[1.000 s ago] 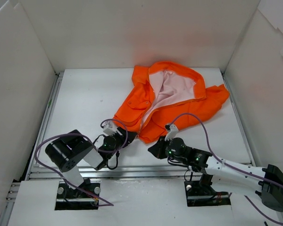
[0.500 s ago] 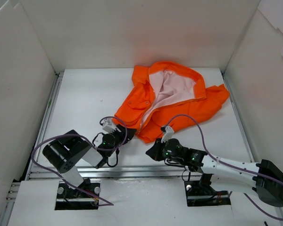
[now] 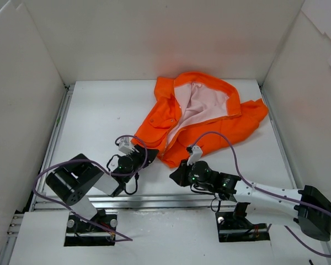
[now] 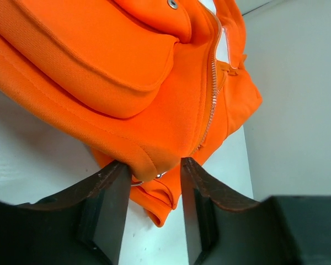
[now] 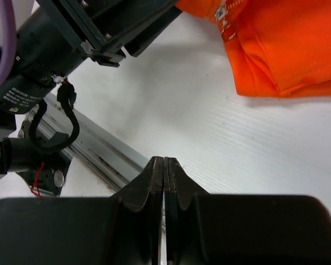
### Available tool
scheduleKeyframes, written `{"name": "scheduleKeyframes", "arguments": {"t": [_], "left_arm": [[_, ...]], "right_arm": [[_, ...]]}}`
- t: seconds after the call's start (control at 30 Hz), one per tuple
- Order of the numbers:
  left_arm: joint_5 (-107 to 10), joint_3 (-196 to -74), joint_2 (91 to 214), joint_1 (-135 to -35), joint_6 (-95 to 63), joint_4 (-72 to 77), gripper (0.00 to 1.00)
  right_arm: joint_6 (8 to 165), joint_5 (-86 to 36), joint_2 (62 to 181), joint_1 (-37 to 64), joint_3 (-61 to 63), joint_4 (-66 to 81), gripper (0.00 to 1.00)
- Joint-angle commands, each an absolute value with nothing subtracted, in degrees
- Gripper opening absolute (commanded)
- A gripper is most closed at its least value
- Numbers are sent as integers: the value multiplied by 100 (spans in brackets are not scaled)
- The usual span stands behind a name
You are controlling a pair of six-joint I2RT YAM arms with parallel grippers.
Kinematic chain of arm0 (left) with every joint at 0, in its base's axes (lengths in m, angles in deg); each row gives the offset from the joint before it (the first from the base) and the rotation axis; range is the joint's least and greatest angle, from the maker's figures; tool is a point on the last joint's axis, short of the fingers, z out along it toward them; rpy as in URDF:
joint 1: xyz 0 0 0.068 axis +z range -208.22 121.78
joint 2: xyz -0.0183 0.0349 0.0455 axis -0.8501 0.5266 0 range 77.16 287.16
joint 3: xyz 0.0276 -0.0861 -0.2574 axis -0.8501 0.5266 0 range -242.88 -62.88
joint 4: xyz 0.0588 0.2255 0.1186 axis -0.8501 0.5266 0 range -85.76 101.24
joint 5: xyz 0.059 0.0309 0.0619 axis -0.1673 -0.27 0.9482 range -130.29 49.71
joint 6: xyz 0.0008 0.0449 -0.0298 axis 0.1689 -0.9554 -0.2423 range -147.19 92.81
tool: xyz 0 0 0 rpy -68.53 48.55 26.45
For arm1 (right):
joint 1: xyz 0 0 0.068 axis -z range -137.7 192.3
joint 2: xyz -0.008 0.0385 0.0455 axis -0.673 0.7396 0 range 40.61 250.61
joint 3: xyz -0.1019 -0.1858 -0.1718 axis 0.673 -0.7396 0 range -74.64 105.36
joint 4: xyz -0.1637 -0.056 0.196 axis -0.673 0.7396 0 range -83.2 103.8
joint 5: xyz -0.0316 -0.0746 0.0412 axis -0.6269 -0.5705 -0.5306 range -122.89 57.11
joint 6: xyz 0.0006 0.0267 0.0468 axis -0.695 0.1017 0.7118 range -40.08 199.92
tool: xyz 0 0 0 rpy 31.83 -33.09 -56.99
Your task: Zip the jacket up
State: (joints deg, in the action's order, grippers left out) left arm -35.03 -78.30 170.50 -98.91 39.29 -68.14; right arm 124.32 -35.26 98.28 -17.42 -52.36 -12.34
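The orange jacket (image 3: 209, 130) lies open at the back middle of the floor, its pale pink lining (image 3: 196, 105) facing up. My left gripper (image 3: 150, 157) is open at the jacket's near left hem. In the left wrist view that hem corner (image 4: 127, 72) sits between the open fingertips (image 4: 154, 165), touching the left finger (image 4: 107, 182), with a small metal piece (image 4: 161, 175) just under the hem. The light zipper strip (image 4: 212, 83) runs up the front edge. My right gripper (image 3: 174, 175) is shut on nothing, low over the floor just short of the jacket (image 5: 287, 49).
White walls (image 3: 22, 110) box in the floor on three sides. An aluminium rail (image 3: 154, 201) runs along the near edge, also seen close under the right fingers as rail (image 5: 94, 149). Purple cables loop over both arms. The left arm's wrist (image 5: 116, 27) is close to the right gripper.
The right gripper has slid only slightly left, near the jacket's hem. The left gripper has edged forward onto the hem corner.
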Motion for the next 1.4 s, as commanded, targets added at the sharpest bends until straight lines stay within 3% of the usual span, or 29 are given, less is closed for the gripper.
{"name": "scheduleKeyframes", "arguments": {"t": [0.0, 0.07, 0.1, 0.13, 0.17, 0.23, 0.3, 0.57, 0.7, 0.77, 1.1, 1.17, 1.37], "left_arm": [[-3642, -7923, 16752, -9795, 4030, -9095, 37], [-3791, -7914, 16751, -9734, 4022, -9112, 24], [-3835, -7906, 16743, -9734, 4074, -9121, 18], [-3923, -7888, 16743, -9673, 4101, -9103, 5], [-3967, -7888, 16682, -9594, 4179, -9025, 0], [-4159, -7853, 16620, -9541, 4338, -8858, 0], [-4283, -7888, 16488, -9470, 4435, -8665, 0], [-4776, -7941, 15750, -9119, 4725, -7233, 0], [-4732, -8011, 15284, -9118, 4576, -6493, 0], [-4715, -8055, 14854, -9118, 4506, -5835, 0], [-4715, -8257, 14150, -9013, 4286, -4375, 0], [-4715, -8179, 14220, -9013, 4329, -4445, 0], [-5136, -8082, 14712, -8846, 4698, -5200, 0]], "right_arm": [[12123, -4034, 9643, -1773, -4766, -1369, 0], [12001, -4176, 9546, -1782, -4704, -1132, 1], [11956, -4289, 9519, -1790, -4661, -1070, 5], [11921, -4334, 9536, -1773, -4643, -1034, 13], [11816, -4361, 9589, -1782, -4634, -1069, 17], [11684, -4440, 9887, -1782, -4581, -1296, 28], [11386, -4388, 10343, -1790, -4380, -1403, 33], [10392, -4483, 11891, -1720, -3782, -2290, 30], [10225, -4563, 12383, -1676, -3553, -2633, 45], [10163, -4563, 12568, -1632, -3500, -2862, 48], [9969, -4502, 12517, -1430, -3860, -4083, 54], [10083, -4335, 12385, -1299, -3991, -4145, 63], [10154, -3571, 12612, -1017, -3870, -4163, 63]]}}
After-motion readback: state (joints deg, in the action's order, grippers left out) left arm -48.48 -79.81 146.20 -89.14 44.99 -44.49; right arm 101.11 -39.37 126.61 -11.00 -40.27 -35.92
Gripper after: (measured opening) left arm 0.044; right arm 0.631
